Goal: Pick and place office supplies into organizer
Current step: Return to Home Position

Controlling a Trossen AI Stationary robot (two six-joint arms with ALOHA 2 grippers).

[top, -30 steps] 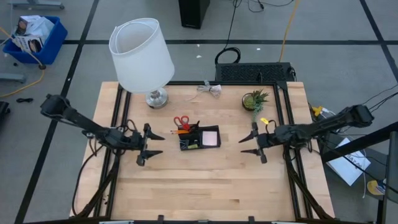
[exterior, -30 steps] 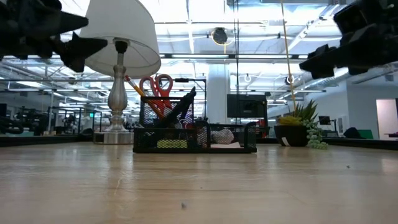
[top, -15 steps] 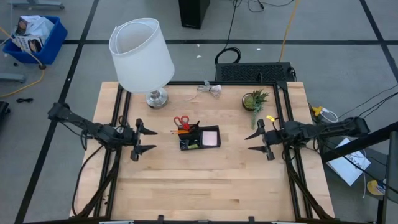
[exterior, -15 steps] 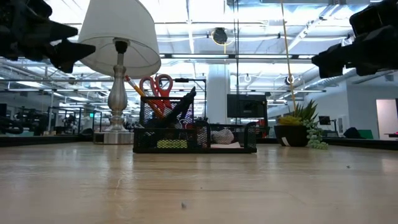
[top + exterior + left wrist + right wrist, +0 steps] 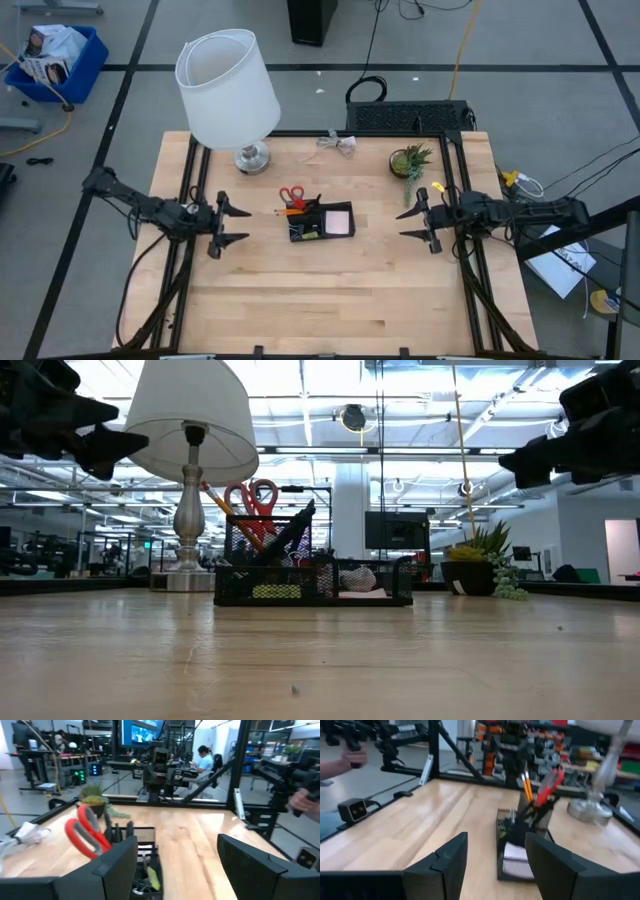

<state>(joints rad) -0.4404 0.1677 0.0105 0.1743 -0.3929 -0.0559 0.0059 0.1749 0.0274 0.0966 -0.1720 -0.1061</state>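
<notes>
Both arms have drawn back outward from the middle since a second ago. In the high view the left gripper (image 5: pixel 243 226) hangs left of centre, fingers spread and empty. The right gripper (image 5: pixel 402 226) faces it from right of centre, also spread and empty. Between them at frame centre stands the organizer (image 5: pixel 385 582), holding red-handled scissors (image 5: pixel 291 195), orange pencils (image 5: pixel 290 211) and a pink sticky-note pad (image 5: pixel 340 221).

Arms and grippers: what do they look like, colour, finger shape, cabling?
The left arm and right arm are black, made of slim jointed links, with black cables trailing beside them. The left gripper and right gripper each carry two broad, wedge-shaped matte black fingers.
</notes>
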